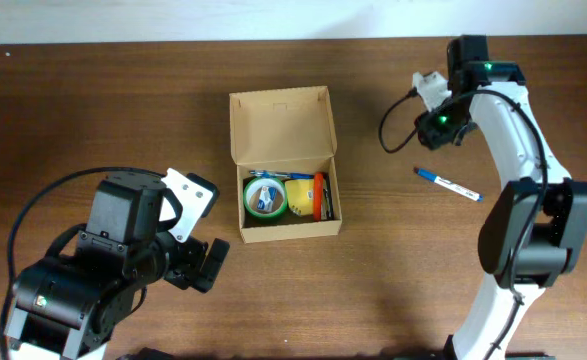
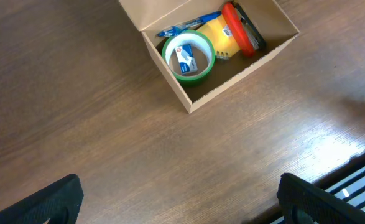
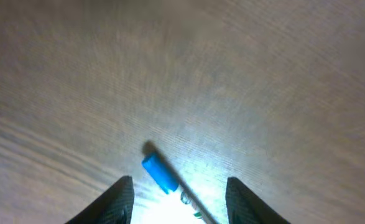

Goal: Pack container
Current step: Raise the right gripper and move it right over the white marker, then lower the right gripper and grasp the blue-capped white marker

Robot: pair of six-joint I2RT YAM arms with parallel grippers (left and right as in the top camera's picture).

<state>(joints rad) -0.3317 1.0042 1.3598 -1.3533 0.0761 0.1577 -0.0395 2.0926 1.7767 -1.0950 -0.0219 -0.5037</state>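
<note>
Your right gripper (image 3: 179, 186), jaws half apart, is still above the table, short of the thin white plastic pen with a blue cap (image 3: 160, 173), while your left gripper (image 2: 179, 196) stays out of it, wide and empty, so closing here can make the pen swing or slip out.

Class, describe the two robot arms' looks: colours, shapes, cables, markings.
The left arm is bulky black housings with white panels and a looping black cable. The right arm has white links, black joints, a green light and a thin black cable.
</note>
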